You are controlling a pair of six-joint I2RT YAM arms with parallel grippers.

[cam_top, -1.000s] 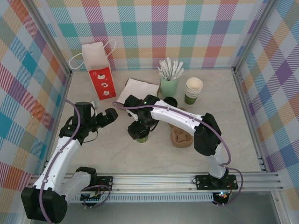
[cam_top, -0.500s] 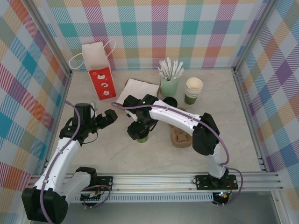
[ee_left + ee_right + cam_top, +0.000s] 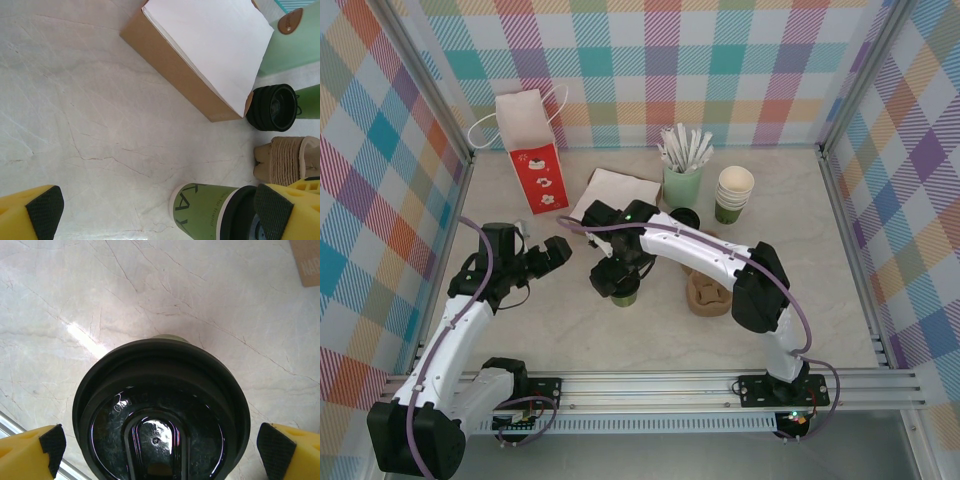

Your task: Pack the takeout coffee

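Black-padded on yellow, standing wide apart at the right gripper (image 3: pixel 161 446), flanking the round black lid (image 3: pixel 161 410) of the takeout coffee (image 3: pixel 624 296) and not yet pinching it; looking straight down on that glossy lid, with the pale marble table (image 3: pixel 150 290) beyond; standing upright near the middle of the table, just left of the brown pulp carrier (image 3: pixel 708 293) and well apart from the red paper bag (image 3: pixel 535 150) at the far left. Spreading wide as well at the left gripper (image 3: pixel 159 209), gripping nothing, hovering left of the cup and apart from it. Probably risking a popped or skewed lid if closing at lid height instead of on the green wall below; likely denting the thin paper and spilling if squeezing hard; possibly tipping the cup if closing off-centre, or knocking the carrier when swinging away.
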